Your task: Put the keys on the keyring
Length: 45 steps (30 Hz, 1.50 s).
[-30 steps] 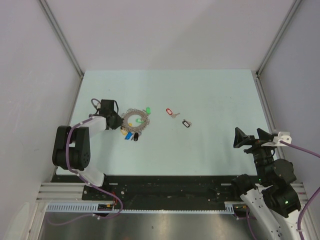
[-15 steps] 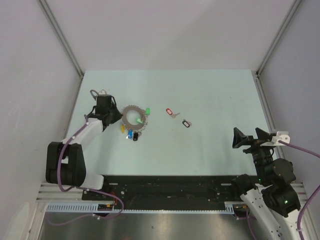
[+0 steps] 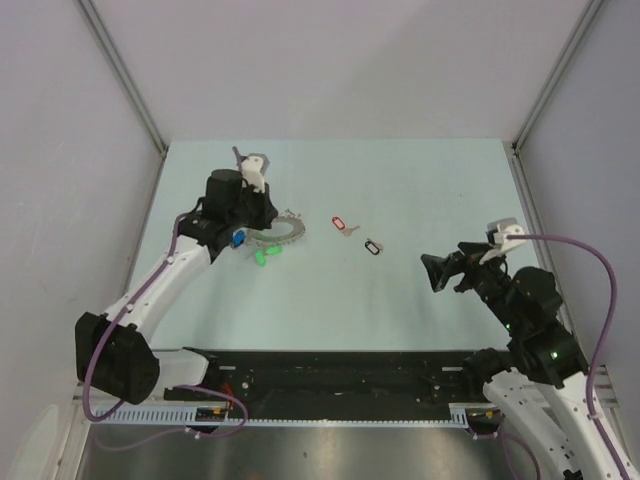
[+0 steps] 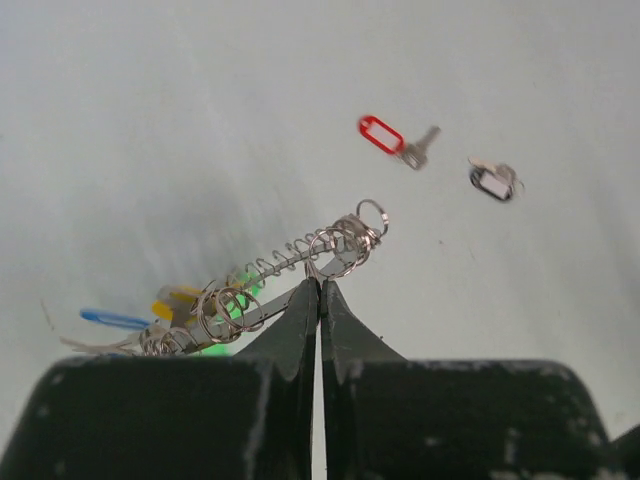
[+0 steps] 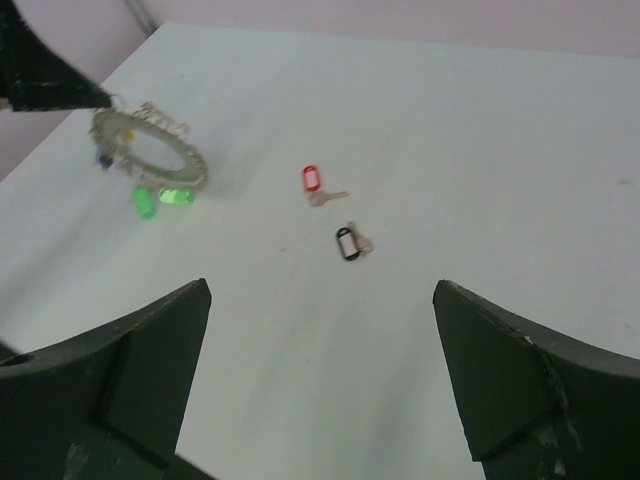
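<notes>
My left gripper (image 3: 258, 222) is shut on the keyring (image 3: 286, 236), pinching its wire at the fingertips (image 4: 320, 285) and holding it tilted off the table. In the left wrist view the keyring (image 4: 300, 262) shows edge-on, strung with small split loops, and green (image 4: 232, 300), yellow (image 4: 172, 298) and blue (image 4: 112, 319) tags hang from it. Two keys lie loose to the right: one with a red tag (image 3: 341, 222) (image 5: 312, 180) and one with a black tag (image 3: 373, 246) (image 5: 348, 243). My right gripper (image 3: 440, 272) (image 5: 322, 290) is open and empty, short of the black-tagged key.
The pale green table (image 3: 420, 180) has grey walls at the back and both sides. A black rail (image 3: 330, 375) runs along the near edge between the arm bases. In the right wrist view the left gripper (image 5: 40, 70) shows dark at the top left, above the keyring (image 5: 150, 150).
The left gripper closed on the keyring and lifted it, moving further back and right. The right arm swung left over the table toward the loose keys, still open.
</notes>
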Each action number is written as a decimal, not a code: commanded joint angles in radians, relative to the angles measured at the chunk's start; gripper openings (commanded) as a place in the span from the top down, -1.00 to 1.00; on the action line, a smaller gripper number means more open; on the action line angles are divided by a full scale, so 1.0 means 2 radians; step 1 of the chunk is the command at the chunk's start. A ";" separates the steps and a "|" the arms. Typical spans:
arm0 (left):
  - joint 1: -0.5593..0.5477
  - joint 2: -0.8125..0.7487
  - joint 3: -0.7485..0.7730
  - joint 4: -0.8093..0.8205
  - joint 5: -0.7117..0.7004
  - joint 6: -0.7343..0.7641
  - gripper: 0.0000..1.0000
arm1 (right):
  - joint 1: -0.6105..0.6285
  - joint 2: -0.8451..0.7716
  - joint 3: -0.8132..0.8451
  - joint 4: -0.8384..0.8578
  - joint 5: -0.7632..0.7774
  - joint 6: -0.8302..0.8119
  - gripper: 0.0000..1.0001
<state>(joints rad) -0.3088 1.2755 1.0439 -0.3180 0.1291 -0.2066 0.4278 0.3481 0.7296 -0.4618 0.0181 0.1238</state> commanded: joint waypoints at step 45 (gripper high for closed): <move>-0.207 -0.028 -0.043 0.039 0.192 0.136 0.99 | 0.064 0.480 -0.084 0.584 -0.444 -0.021 0.07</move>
<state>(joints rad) -0.7136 1.2621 0.9554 -0.3042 0.4656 0.0601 0.5541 1.2705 0.5068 0.6197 -0.8078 0.0921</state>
